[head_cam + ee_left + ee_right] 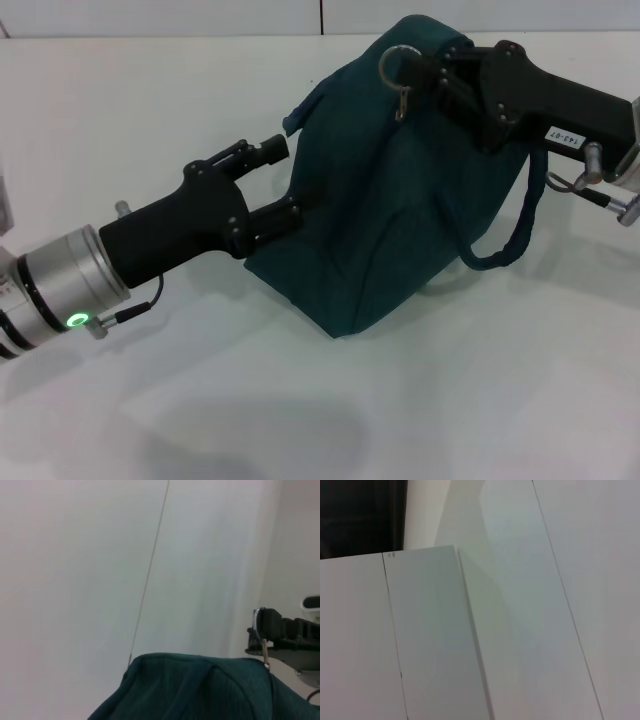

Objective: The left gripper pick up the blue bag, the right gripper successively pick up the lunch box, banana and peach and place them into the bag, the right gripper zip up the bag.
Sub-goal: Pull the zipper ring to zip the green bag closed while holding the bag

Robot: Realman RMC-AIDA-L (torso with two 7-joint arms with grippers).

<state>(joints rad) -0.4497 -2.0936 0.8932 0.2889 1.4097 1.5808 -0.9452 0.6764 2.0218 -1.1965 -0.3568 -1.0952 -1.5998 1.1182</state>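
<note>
The blue bag (pixel 400 200) is held up over the white table, its top toward the far side. It also shows in the left wrist view (pixel 200 690). My left gripper (pixel 289 180) is at the bag's left side, its two fingers spread with the nearer tip against the fabric and table showing between them. My right gripper (pixel 428 72) is at the bag's top, shut on the metal zipper ring (pixel 397 62); the left wrist view shows it too (pixel 265 635). The lunch box, banana and peach are not in view.
The bag's dark strap (pixel 512 245) hangs in a loop under my right arm. Bare white table (pixel 300 400) lies in front of the bag. The right wrist view shows white panels (pixel 435 640) and a dark gap at the top left.
</note>
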